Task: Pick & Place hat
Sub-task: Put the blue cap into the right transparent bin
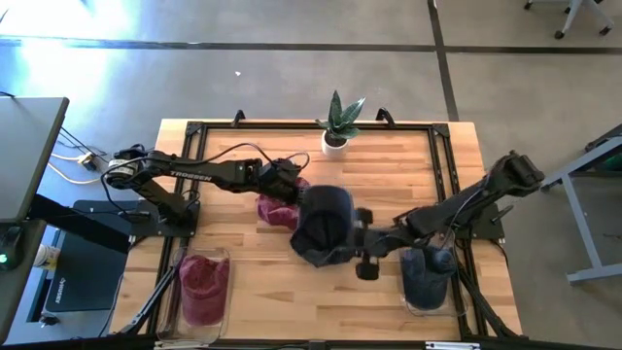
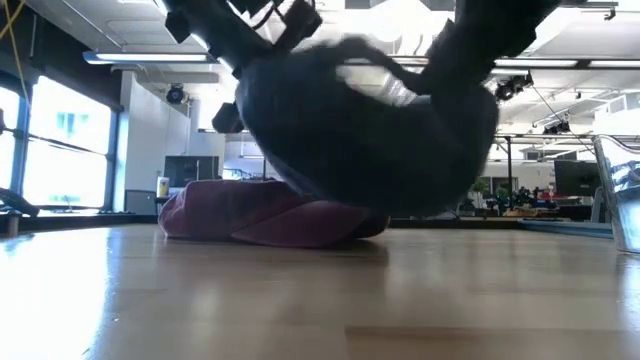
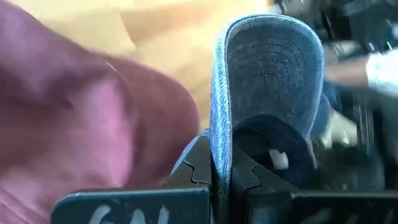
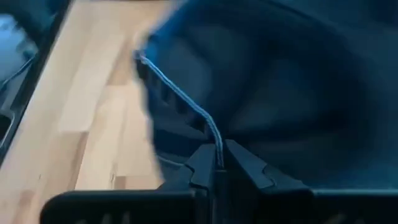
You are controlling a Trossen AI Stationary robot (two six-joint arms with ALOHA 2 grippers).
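A dark blue cap [image 1: 324,226] hangs between both arms over the middle of the table; in the low view the cap [image 2: 370,130] shows above the wood. My left gripper [image 1: 299,194] is shut on it from the left, and my right gripper [image 1: 356,243] is shut on it from the right. A maroon hat [image 1: 276,209] lies flat on the table just left of the cap, below my left gripper, and also shows in the low view [image 2: 250,215]. My left gripper pinches the cap's stiff brim [image 3: 221,149] between its two fingers [image 3: 198,169], at the brim's edge; the stitched brim stands up past the fingertips. The cap is off the table. My right gripper pinches a thin seamed edge of the cap's crown [image 4: 214,146] between its two fingers [image 4: 200,163], coming at a slant from the table's right. The dark cloth spreads out beyond the fingertips.
A clear bin with maroon hats [image 1: 202,287] stands at the near left, and a clear bin with dark hats [image 1: 428,277] at the near right under the right arm. A potted plant [image 1: 338,126] stands at the far edge. Bare wood lies in front of the cap.
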